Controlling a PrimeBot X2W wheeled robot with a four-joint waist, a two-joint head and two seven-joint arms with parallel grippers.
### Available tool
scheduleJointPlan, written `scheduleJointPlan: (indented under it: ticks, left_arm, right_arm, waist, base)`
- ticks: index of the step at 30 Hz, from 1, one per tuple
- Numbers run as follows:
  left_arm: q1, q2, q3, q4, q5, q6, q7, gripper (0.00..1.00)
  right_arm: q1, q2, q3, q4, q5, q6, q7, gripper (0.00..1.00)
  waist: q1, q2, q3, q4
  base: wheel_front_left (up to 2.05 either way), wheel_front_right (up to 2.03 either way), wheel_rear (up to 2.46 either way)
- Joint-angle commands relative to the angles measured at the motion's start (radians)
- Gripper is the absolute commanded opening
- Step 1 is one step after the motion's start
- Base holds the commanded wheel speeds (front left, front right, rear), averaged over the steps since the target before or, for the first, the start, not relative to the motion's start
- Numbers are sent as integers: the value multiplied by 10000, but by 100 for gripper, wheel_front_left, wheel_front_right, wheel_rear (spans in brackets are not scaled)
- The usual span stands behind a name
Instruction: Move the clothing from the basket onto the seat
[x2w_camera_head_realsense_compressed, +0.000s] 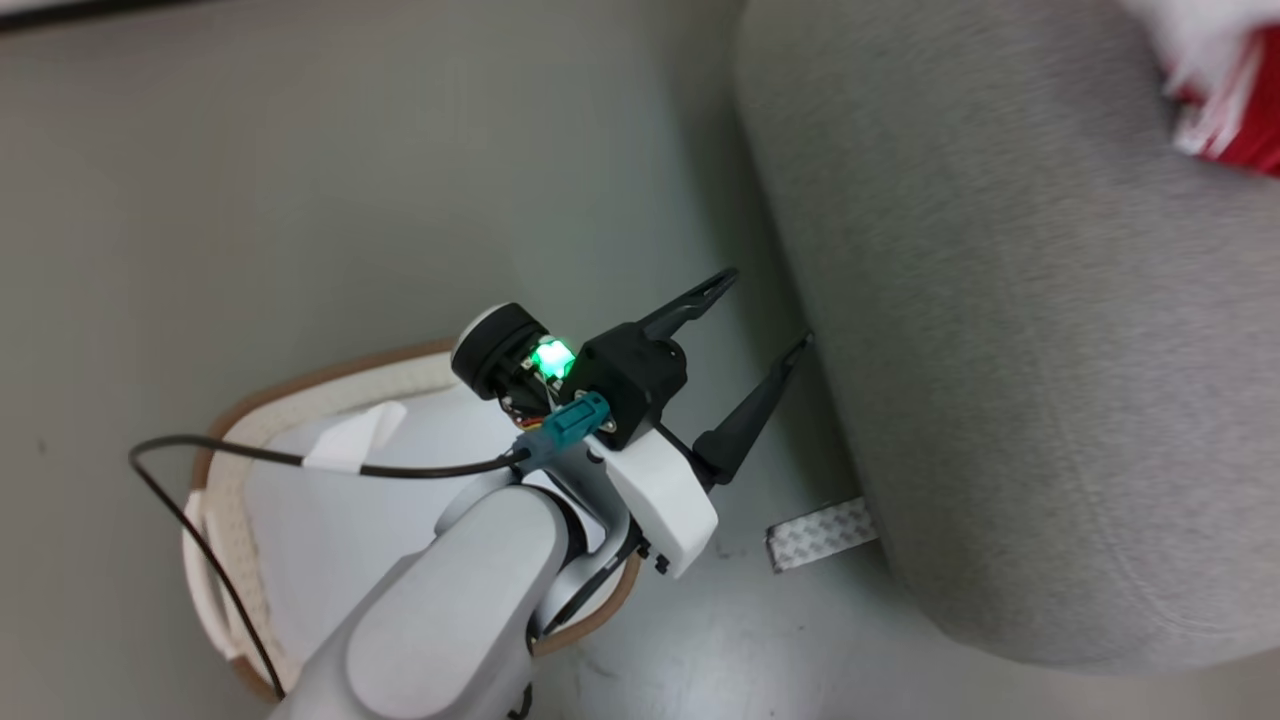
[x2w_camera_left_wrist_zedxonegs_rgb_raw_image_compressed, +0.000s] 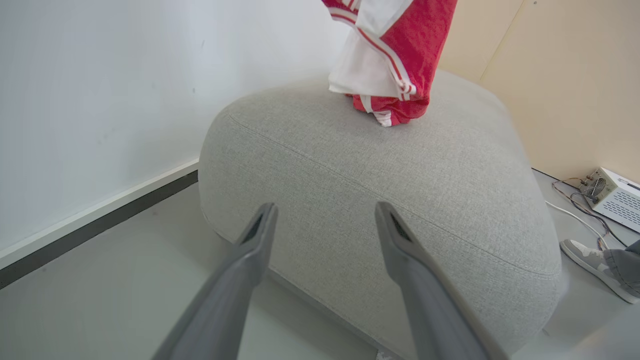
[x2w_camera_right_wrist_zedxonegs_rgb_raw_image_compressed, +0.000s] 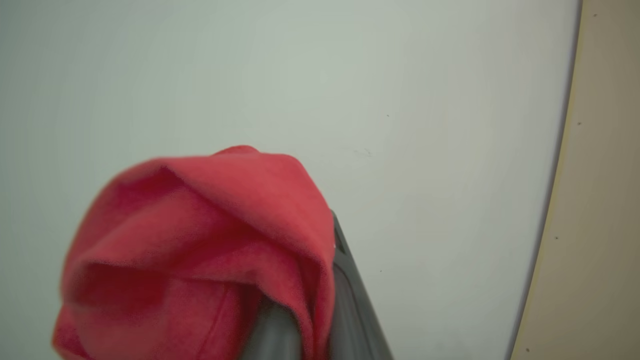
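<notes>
The red clothing (x2w_camera_left_wrist_zedxonegs_rgb_raw_image_compressed: 395, 55) with white stripes hangs above the light-grey seat (x2w_camera_left_wrist_zedxonegs_rgb_raw_image_compressed: 380, 190), its lower end touching the seat's top; it also shows at the head view's top right as clothing (x2w_camera_head_realsense_compressed: 1225, 90) over the seat (x2w_camera_head_realsense_compressed: 1030, 330). In the right wrist view red fabric (x2w_camera_right_wrist_zedxonegs_rgb_raw_image_compressed: 200, 250) is draped over my right gripper (x2w_camera_right_wrist_zedxonegs_rgb_raw_image_compressed: 320, 310), which is shut on it. My left gripper (x2w_camera_head_realsense_compressed: 770, 310) is open and empty, beside the seat's near side and above the floor. The cream basket (x2w_camera_head_realsense_compressed: 230, 480) with a brown rim lies under my left arm.
A strip of patterned tape (x2w_camera_head_realsense_compressed: 820, 535) lies on the floor at the seat's base. A white wall with a dark baseboard (x2w_camera_left_wrist_zedxonegs_rgb_raw_image_compressed: 95, 225) runs to the left. A white box with cables (x2w_camera_left_wrist_zedxonegs_rgb_raw_image_compressed: 612, 197) and a person's shoe (x2w_camera_left_wrist_zedxonegs_rgb_raw_image_compressed: 590, 257) are to the seat's right.
</notes>
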Motion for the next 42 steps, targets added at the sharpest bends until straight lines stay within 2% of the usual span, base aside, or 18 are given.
scheduleJointPlan:
  ticks: [1,5,8,13,16,18,19,20,25,33,42]
  left_arm:
    - [-126,42,17,-5,63,-49,-113,100]
    - [-206,-44,-33,50,-34,-40,-287,100]
    - [-165,-80,-30,96,-91,10,-399,100]
    - [90,-12,-15,238,-155,144,-576,100]
    - [264,102,-19,308,-197,191,-615,100]
    - [415,161,-16,360,-256,209,-667,100]
    - [479,184,-13,378,-275,241,-667,100]
    - [540,214,4,390,-301,258,-676,100]
    - [849,399,183,439,-467,467,-866,100]
    - [1950,738,753,699,-901,979,-1658,100]
    - [3602,933,1438,1067,-1179,1714,-2797,100]
  right_arm:
    - [-241,-211,-326,164,-75,-26,20,0]
    - [-871,-772,-1751,1125,-988,-26,39,0]
    - [-489,-973,-2798,1893,-1526,-26,-239,0]
    - [898,-850,-4873,3339,-2281,-26,-767,0]
    - [1738,-501,-5641,3998,-2596,-25,-934,1]
    - [2332,-190,-5917,4316,-2695,-26,-997,27]
    - [2546,-78,-6016,4440,-2717,-26,-1038,54]
    - [2736,6,-6041,4534,-2791,-26,-1058,100]
    - [3850,812,-5816,3803,-2599,-26,-1058,100]
    - [6260,2049,-3856,1066,-2367,-26,-1049,100]
    - [8825,2502,-1333,-1316,-2369,-26,-1051,100]
  waist:
    - [-5,0,556,507]
    - [-5,0,818,797]
    - [-5,0,926,950]
    - [-5,0,984,1082]
    - [-5,0,904,1059]
    - [-5,0,783,1027]
    - [-5,0,718,1007]
    - [-5,0,646,980]
    - [-5,0,154,803]
    - [-5,0,-1243,610]
    - [-5,0,-3181,923]
  base:
    - [0,0,0]
    - [0,0,0]
    - [0,0,0]
    - [0,0,0]
    - [0,0,0]
    - [0,0,0]
    - [0,0,0]
    - [0,0,0]
    - [0,0,0]
    - [0,0,0]
    - [0,0,0]
